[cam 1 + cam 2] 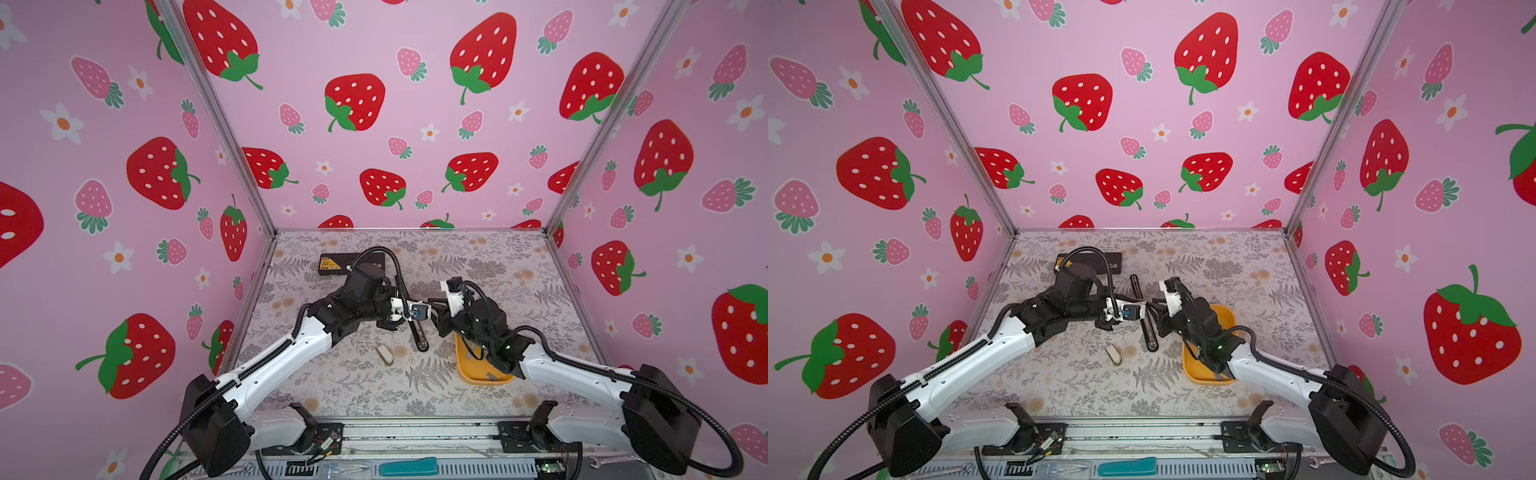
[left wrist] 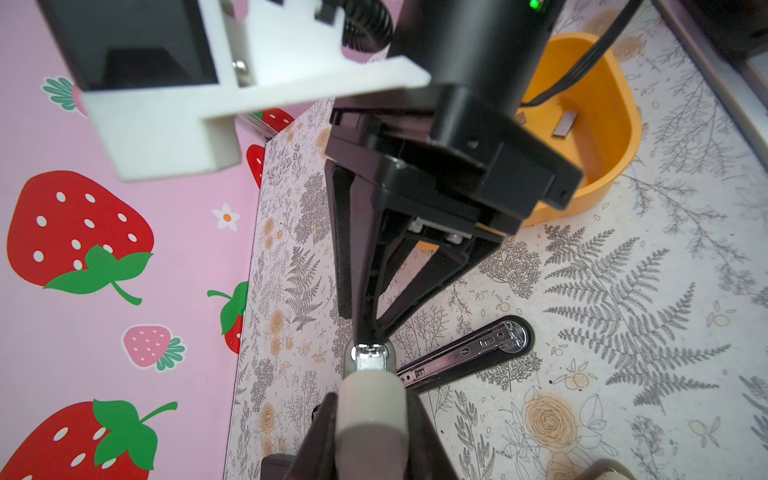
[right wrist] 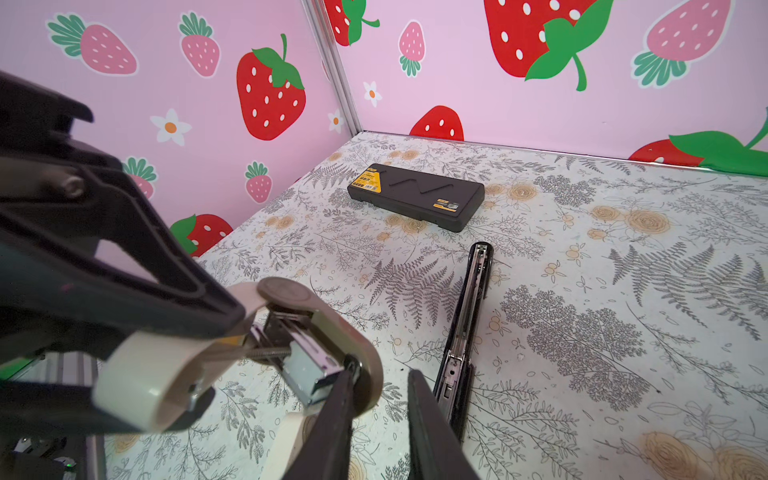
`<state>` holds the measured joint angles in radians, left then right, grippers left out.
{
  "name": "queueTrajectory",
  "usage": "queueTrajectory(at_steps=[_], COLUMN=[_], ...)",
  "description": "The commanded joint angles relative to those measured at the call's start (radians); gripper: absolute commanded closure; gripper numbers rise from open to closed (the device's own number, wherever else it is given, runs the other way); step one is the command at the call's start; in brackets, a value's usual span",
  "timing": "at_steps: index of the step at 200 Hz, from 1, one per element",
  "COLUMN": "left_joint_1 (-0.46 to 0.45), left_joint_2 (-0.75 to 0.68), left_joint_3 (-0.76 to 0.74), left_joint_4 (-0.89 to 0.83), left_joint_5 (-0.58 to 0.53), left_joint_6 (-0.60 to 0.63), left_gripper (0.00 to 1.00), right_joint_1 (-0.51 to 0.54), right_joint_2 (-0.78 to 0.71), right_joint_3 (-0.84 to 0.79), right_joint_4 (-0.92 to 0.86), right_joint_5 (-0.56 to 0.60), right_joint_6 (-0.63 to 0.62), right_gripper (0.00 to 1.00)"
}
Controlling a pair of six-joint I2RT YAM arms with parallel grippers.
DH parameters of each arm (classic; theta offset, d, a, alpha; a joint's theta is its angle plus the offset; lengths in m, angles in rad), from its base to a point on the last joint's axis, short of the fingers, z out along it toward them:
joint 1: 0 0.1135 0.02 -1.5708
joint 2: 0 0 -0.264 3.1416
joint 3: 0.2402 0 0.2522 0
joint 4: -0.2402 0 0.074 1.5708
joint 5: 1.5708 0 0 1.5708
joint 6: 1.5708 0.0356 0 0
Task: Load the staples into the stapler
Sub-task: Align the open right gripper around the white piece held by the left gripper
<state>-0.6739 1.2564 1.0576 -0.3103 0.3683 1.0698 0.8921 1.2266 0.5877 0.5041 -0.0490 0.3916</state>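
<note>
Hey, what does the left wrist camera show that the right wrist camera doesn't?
Only the left wrist view shows the yellow tray with a grey staple strip inside. Only the right wrist view shows the black case with its yellow label. Both show the white stapler clamped in the left gripper, and the black stapler lying opened flat.

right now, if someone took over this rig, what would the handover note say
Left gripper: shut on a white stapler, held open off the table.
Right gripper: tips at its metal magazine; grip unclear.
Staples: in the orange tray.
Done: stapler opened.
To do: no strip seen in the magazine, so loading looks undone.
A second white stapler and an open black stapler lie on the table.
</note>
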Motion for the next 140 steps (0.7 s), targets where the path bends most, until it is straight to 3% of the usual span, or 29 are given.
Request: queueTrajectory(at_steps=[1, 140], left_joint_1=[-0.012, -0.023], left_joint_2=[-0.02, 0.015], left_joint_3=[0.027, 0.042], left_joint_4=[0.058, 0.061], left_joint_5=[0.112, 0.245], left_joint_6=[-0.006, -0.054], left_gripper=[1.0, 1.0], right_joint_1=[0.008, 0.007], right_joint_2=[0.013, 0.028], right_joint_3=[0.029, 0.041], right_joint_4=[-0.004, 0.002], right_joint_5=[-0.023, -0.066], right_joint_6=[0.0, 0.001], right_gripper=[0.74, 0.73])
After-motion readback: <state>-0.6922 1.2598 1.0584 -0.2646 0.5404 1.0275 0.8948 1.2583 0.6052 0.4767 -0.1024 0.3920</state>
